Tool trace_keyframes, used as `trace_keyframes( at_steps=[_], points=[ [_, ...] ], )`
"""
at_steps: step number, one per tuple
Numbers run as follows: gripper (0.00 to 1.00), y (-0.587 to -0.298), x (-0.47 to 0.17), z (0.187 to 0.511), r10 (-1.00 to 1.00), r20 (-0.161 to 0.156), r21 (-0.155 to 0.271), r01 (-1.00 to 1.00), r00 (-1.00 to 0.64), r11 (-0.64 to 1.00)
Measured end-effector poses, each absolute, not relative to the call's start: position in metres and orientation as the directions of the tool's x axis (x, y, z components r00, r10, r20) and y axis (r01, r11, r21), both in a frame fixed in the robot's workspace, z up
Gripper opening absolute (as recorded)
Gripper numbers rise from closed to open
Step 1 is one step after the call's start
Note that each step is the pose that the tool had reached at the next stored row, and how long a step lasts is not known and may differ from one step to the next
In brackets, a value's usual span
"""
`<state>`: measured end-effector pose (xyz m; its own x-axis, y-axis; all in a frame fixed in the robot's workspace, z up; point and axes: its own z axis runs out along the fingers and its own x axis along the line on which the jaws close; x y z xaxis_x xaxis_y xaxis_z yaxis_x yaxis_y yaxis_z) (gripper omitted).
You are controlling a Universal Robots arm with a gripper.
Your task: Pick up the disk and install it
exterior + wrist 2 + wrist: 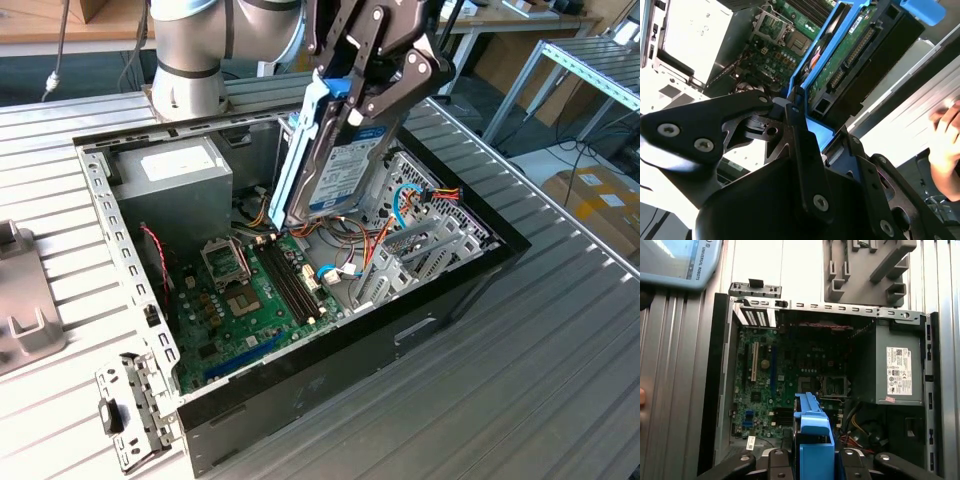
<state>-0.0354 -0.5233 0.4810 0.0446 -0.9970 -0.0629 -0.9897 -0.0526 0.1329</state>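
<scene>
Ribbed metal tabletop (pixel 560 380) is carrying an open computer case (pixel 330 365). In the exterior view, a grey power supply (pixel 175 185) is sitting at ten o'clock, while at twelve o'clock the gripper (pixel 368 90) is clamping the disk (pixel 340 170), hanging steeply tilted above the case.

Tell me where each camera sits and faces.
Exterior view: off the arm, looking down at the open black metal computer case; shows silver arm, black end effector clamped on the dark rectangular blue-framed disk.
First wrist view: at the wrist, looking past the end effector into the case.
Second wrist view: at the wrist, looking along the disk.
All share the disk.
</scene>
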Motion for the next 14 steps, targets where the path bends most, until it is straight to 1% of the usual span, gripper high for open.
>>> trace_keyframes(
  at_steps=[11, 14],
  points=[
    [0.37, -0.533, -0.024, 0.48, -0.997, -0.063, 0.136, -0.989, 0.044, -0.053],
    [0.37, -0.54, -0.023, 0.479, -0.997, -0.063, 0.137, -0.989, 0.044, -0.053]
  ],
)
